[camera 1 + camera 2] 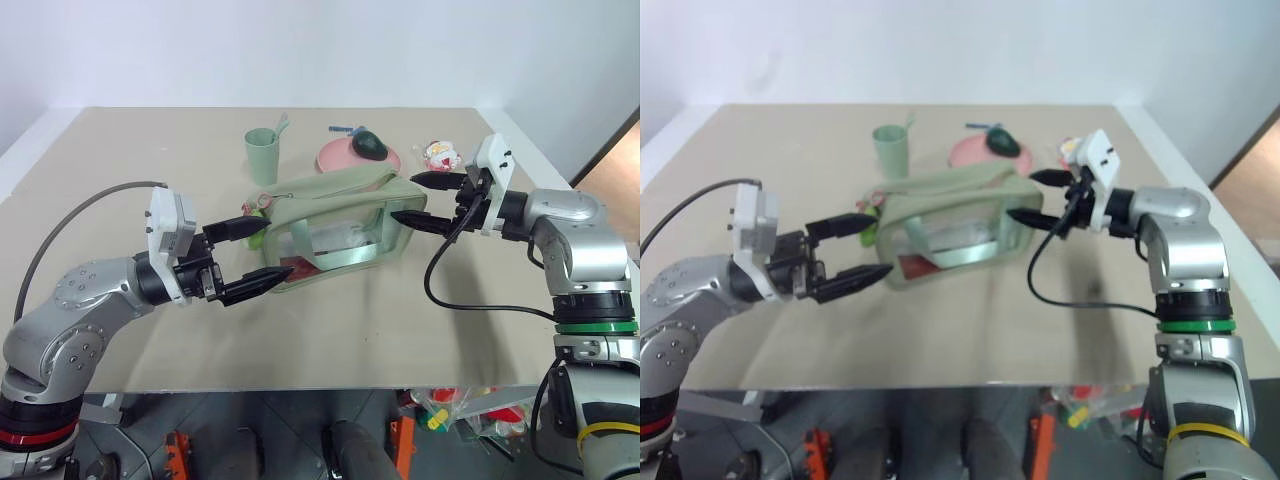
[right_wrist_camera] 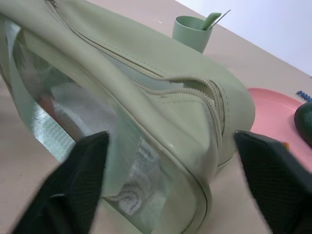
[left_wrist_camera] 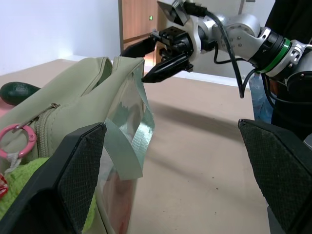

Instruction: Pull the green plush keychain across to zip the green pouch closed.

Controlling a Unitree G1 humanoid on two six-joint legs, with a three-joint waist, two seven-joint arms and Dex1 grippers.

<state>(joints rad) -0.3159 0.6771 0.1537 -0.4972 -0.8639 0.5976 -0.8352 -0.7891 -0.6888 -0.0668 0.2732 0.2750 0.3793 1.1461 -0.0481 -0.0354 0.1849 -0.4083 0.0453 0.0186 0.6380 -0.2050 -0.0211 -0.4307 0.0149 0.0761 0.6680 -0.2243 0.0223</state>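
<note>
Pouch: the green pouch (image 1: 340, 215) lies on its side near the middle of the table (image 1: 120, 150), its clear plastic panel facing me, with some contents dimly visible through it.

Pouch zip: in my right wrist view the zip runs along the top of the fabric and gapes at the end close to my right gripper; I cannot tell how far along it is closed.

Keychain: the green plush keychain (image 3: 19, 187) sits at the pouch's end on my left side, hanging from a pink metal loop (image 3: 17, 141) at the zip, with a bit of red tag beside it.

Left gripper: my left gripper (image 1: 258, 256) stands wide apart, holding nothing; one finger points at the keychain end of the pouch, the other lies low beside the pouch's lower corner. Whether either tip touches the fabric I cannot tell.

Right gripper: my right gripper (image 1: 420, 200) is spread and holds nothing; its fingers flank the pouch's far end, the lower tip just beside the clear panel's edge.

Ribbon strap: a light green ribbon strap (image 3: 127, 146) loops down over the clear panel.

Behind the pouch: a pale green cup (image 1: 262, 155) with a utensil in it, a pink plate (image 1: 340, 155) carrying a dark green avocado-shaped object (image 1: 370, 145), and a small red and white toy (image 1: 438, 155) near my right arm.
</note>
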